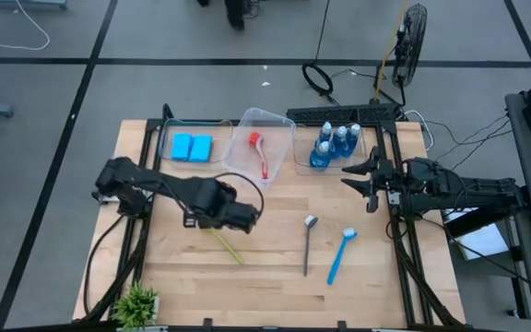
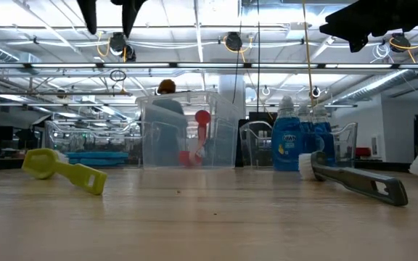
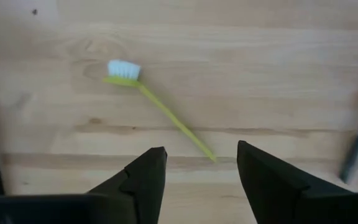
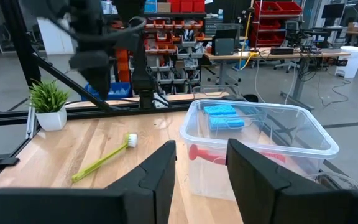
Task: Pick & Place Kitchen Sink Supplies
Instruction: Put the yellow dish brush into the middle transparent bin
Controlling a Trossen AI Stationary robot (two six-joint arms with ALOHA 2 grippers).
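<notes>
The yellow brush [image 3: 157, 102] is lying loose on the bench [image 1: 385, 286], directly under the left claw [image 3: 201, 171], whose fingers are standing apart with nothing between them, hanging above the handle end and not touching it. Toward the right, the grey brush and the blue brush [image 1: 340, 255] are lying side by side on the bare wood, near each other but apart, also waiting to be moved. Along the far edge, the sorting is looking partly done: two blue sponges [image 1: 192, 147] are sitting in the left bin [image 1: 166, 138], the red brush [image 1: 260, 153] is resting in the middle bin [image 1: 284, 124], and the blue bottles [image 1: 333, 143] are standing upright in the right bin [image 1: 372, 148]. The right claw [image 1: 361, 175] is waiting just near of the bottle bin, at the bench's right side, its fingers parted and holding nothing. A small plant [image 1: 137, 302] is sitting at the near left corner, apart from the work. By my judgement, roughly half or more of the supplies are already binned, and three long items are remaining: the yellow brush looks to be the one in hand, and it will probably be going with the red brush, though that is only a guess.
</notes>
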